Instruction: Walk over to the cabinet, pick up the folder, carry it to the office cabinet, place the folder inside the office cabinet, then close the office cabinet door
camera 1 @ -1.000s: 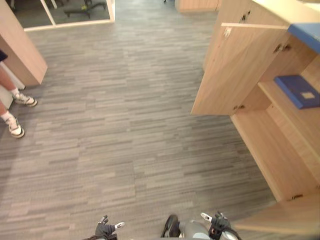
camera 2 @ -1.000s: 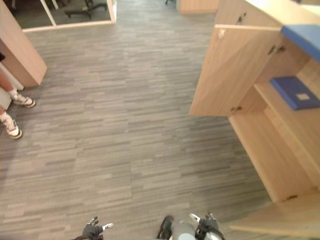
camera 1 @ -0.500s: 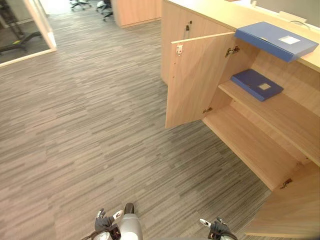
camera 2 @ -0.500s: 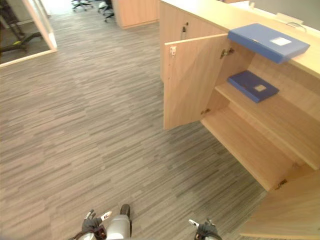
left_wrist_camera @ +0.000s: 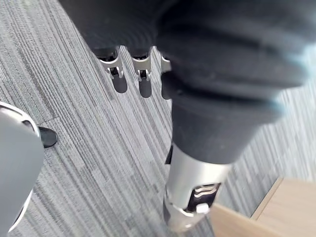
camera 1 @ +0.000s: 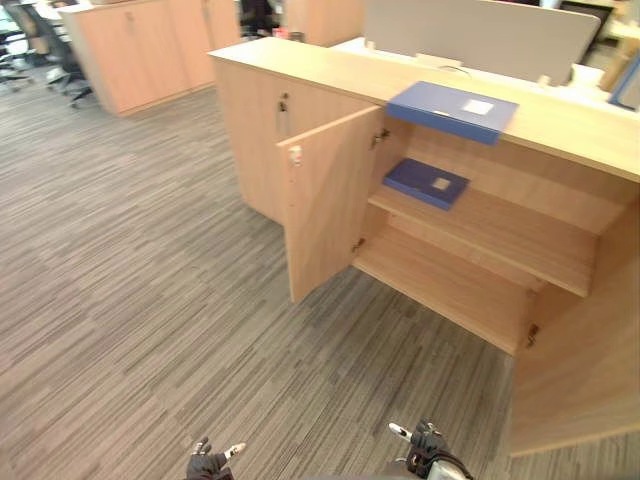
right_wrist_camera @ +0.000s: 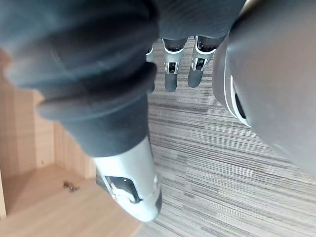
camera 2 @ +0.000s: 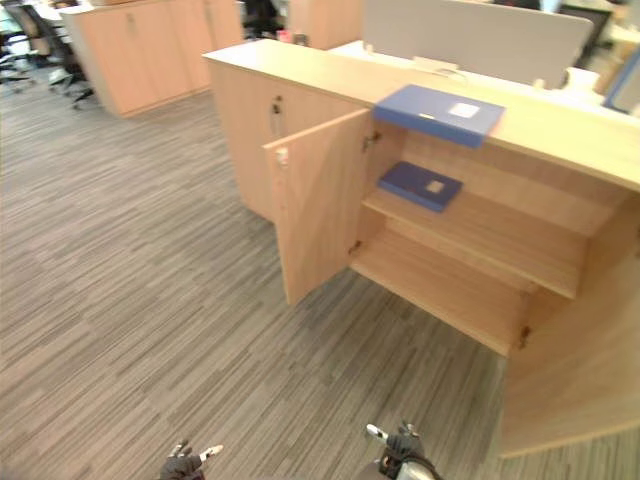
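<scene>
A blue folder lies flat on top of the low wooden cabinet, to the right ahead of me. A second blue folder rests on the upper shelf inside the open office cabinet. Its left door and right door both stand wide open. My left hand and right hand hang low at the near edge, far from the folders. In the wrist views the left hand's fingers and the right hand's fingers are straight over the carpet and hold nothing.
Grey striped carpet stretches between me and the cabinet. More wooden cabinets and an office chair stand at the back left. A grey partition panel rises behind the cabinet top.
The camera has swung right: the open cabinet and both folders now sit near the middle, and a person's shoes seen one second ago have left the view. Both hands still hang idle.
</scene>
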Tool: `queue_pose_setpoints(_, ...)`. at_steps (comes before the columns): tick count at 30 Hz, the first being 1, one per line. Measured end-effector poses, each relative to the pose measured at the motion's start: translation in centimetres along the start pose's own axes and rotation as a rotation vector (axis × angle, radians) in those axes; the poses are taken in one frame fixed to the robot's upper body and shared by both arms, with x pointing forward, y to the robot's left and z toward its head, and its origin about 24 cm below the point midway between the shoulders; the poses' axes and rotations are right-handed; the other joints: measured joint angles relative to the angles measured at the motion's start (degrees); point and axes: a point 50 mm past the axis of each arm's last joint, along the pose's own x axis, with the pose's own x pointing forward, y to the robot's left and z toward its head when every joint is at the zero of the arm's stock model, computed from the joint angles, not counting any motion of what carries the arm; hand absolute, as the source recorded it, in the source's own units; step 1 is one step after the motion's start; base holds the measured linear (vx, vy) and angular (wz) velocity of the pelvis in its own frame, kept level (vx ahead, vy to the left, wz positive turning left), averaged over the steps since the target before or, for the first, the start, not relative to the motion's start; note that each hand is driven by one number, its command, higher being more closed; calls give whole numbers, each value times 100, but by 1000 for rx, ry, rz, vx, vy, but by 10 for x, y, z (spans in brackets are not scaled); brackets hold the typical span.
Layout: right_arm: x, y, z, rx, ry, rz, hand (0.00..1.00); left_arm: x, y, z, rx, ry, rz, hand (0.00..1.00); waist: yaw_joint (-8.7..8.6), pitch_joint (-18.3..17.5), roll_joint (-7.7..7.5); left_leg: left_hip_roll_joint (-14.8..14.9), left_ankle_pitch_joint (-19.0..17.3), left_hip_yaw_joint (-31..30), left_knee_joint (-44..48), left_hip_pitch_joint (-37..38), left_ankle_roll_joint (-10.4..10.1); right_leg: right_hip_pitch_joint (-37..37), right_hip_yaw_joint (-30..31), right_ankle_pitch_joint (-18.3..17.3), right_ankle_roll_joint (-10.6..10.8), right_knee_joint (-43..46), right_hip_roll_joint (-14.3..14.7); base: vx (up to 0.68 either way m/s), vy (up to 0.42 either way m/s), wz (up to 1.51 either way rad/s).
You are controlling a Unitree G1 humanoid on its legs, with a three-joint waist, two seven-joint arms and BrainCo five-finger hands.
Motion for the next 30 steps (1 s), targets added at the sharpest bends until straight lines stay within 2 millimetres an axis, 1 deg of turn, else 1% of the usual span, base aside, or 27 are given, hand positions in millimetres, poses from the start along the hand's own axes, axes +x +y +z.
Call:
queue_pose_setpoints(1, 1, -1, 2, 29, -4, -2, 0, 0, -4, -1, 7, 3, -14, 0, -35, 34, 50, 109, -8, 74, -21, 64, -37, -48, -162, 4, 2, -261, 157, 180, -133, -62)
queue_pose_setpoints(2, 1, 0, 3, 50, -3, -2, 0, 0, -5, 0, 14, 3, -20, 0, -58, 60, 42, 167, -20, 150, -82, 150, -98, -76, -305, 34, 1, -585, 252, 234, -202, -52)
queue_pose_setpoints(3, 1, 0, 2, 60, 0, -2, 0, 1, -4, 1, 19, -2, -19, 0, -63, 105, -28, 168, -83, 239, -151, 303, -230, -91, -339, 134, -51, -1091, 322, 213, -206, -44)
queue_pose_setpoints(4, 0, 0, 1, 68, 4, -2, 0, 1, -3, 3, 20, -6, -15, 0, -68, 125, -105, 128, -128, 253, -157, 384, -309, -84, -315, 387, -139, -1311, 328, 236, -217, -46)
queue_pose_setpoints(5, 1, -7, 2, 76, 4, -20, 0, 1, -9, 0, 22, 12, -28, 0, -67, 166, -13, 201, -188, 226, -192, 484, -347, -55, -299, 286, -226, -1201, 463, 249, -244, -38)
queue_pose_setpoints(6, 2, -10, 4, 73, 4, -28, 0, 1, -13, -1, 23, 19, -38, 0, -85, 138, 76, 306, -197, 139, -212, 486, -350, -72, -296, 118, -249, -1160, 596, 252, -248, -34)
queue_pose_setpoints(7, 2, -10, 4, 73, 3, -29, 0, 1, -15, 0, 28, 16, -43, 0, -92, 131, 90, 357, -208, 74, -237, 498, -358, -91, -297, -9, -239, -1112, 662, 246, -279, -18)
queue_pose_setpoints(9, 1, -13, -1, 92, 18, -46, 0, 2, -19, 4, 51, 2, -60, 0, -95, 124, 94, 642, -238, -187, -283, 618, -405, 63, -435, -275, -301, -1104, 945, 240, -283, 3)
queue_pose_setpoints(11, -1, -18, -8, 65, 39, -61, 0, 2, -20, 5, 54, -5, -65, 0, -102, 71, 108, 868, -265, -408, -48, 610, -442, 290, -571, -396, -303, -1283, 1152, 224, -256, 21)
queue_pose_setpoints(12, -2, -21, -13, 40, 52, -66, 0, 2, -19, 5, 52, -9, -66, 0, -90, 47, 83, 997, -266, -491, 315, 524, -444, 503, -622, -408, -318, -1529, 1300, 230, -227, 16)
queue_pose_setpoints(14, -3, -22, -17, 32, 63, -71, 0, 2, -19, 8, 51, -22, -70, 0, -97, 14, 108, 1155, -299, -591, 1093, 269, -496, 788, -641, -406, -317, -1878, 1473, 267, -142, 0)
queue_pose_setpoints(15, -5, -25, -21, 11, 77, -77, 0, 1, -18, 10, 49, -34, -74, 0, -102, -34, 127, 1353, -308, -812, 2283, -221, -598, 1025, -620, -380, -296, -2119, 1625, 363, -68, -8)
queue_pose_setpoints(16, -5, -26, -22, 5, 81, -78, 0, 1, -18, 10, 49, -37, -74, 0, -94, -44, 150, 1429, -261, -927, 2807, -447, -670, 1124, -600, -374, -298, -2156, 1675, 320, -6, -18)
queue_pose_setpoints(17, -5, -28, -22, 0, 88, -82, 0, 1, -18, 10, 48, -36, -74, 0, -76, -48, 167, 1534, -181, -1126, 3632, -777, -845, 1241, -545, -361, -307, -2227, 1765, 335, 65, -34)
queue_pose_setpoints(18, -4, -26, -20, -35, 87, -70, 0, 1, -17, 11, 41, -42, -68, 0, -61, -14, 196, 1588, -184, -1284, 4675, -1149, -849, 1448, -403, -395, -412, -2331, 1872, 324, 102, -52)
queue_pose_setpoints(19, -4, -23, -19, -69, 84, -57, 0, 1, -15, 12, 32, -46, -59, 0, -41, 4, 177, 1588, -223, -1273, 5201, -1347, -842, 1594, -258, -395, -411, -2436, 1919, 324, 119, -71)
queue_pose_setpoints(20, -3, -19, -17, -95, 81, -42, 0, 1, -13, 13, 30, -51, -52, 0, 2, 24, 142, 1526, -315, -1228, 5514, -1545, -738, 1766, -98, -391, -398, -2539, 1921, 313, 151, -92)
queue_pose_setpoints(21, -2, -15, -15, -133, 77, -27, 0, 1, -11, 14, 25, -58, -48, 0, 73, 38, 121, 1416, -511, -1226, 5562, -1802, -627, 1970, 130, -351, -333, -2706, 1907, 241, 151, -93)
queue_pose_setpoints(22, -1, -12, -14, -144, 75, -19, 0, 1, -10, 14, 14, -61, -43, 0, 112, 40, 117, 1363, -596, -1233, 5494, -1938, -570, 2050, 234, -316, -280, -2769, 1876, 281, 229, -109)
queue_pose_setpoints(23, 0, -6, -12, -142, 78, -7, 0, 1, -9, 17, -13, -73, -35, 0, 195, 67, 82, 1242, -802, -1245, 5188, -2218, -483, 2164, 466, -244, -149, -2807, 1738, 270, 302, -110)
queue_pose_setpoints(24, 1, 0, -11, -138, 77, 5, 0, 1, -9, 20, -40, -86, -33, 0, 266, 106, 20, 1061, -921, -1263, 4560, -2376, -399, 2297, 658, -231, -122, -2831, 1514, 332, 410, -103)
queue_pose_setpoints(25, 1, 2, -11, -138, 76, 9, 0, 1, -9, 20, -56, -87, -31, 0, 274, 114, 4, 984, -937, -1281, 4159, -2451, -367, 2360, 719, -232, -29, -2843, 1404, 356, 471, -86)
queue_pose_setpoints(26, 1, 6, -11, -163, 73, 22, 0, 0, -9, 17, -89, -79, -27, 0, 277, 97, 36, 832, -713, -1462, 2953, -2463, -363, 2476, 835, -246, 202, -2895, 1221, 398, 495, -69)
queue_pose_setpoints(27, -1, 11, -16, -172, 85, 37, 0, 0, -4, 15, -131, -70, -5, 0, 336, 41, -14, 656, -238, -1481, 2704, -2401, -470, 2590, 1017, -306, 441, -2979, 1031, 365, 408, -49)
queue_pose_setpoints(28, -2, 17, -19, -179, 91, 53, 0, 0, 1, 14, -149, -65, 14, 0, 314, -11, -102, 538, -264, -1402, 2631, -2366, -418, 2597, 1038, -270, 392, -3056, 927, 350, 350, -14)
queue_pose_setpoints(29, -3, 27, -21, -177, 95, 80, 0, 1, 4, 16, -174, -71, 32, 0, 304, -82, -239, 414, -300, -1397, 2604, -2391, -355, 2511, 1060, -83, 286, -3187, 941, 295, 289, 0)
queue_pose_setpoints(30, -3, 34, -22, -173, 101, 95, 0, 1, 9, 14, -205, -59, 52, 0, 354, -77, -277, 279, -340, -1460, 2651, -2395, -292, 2461, 1007, 133, 192, -3227, 871, 272, 279, -5)
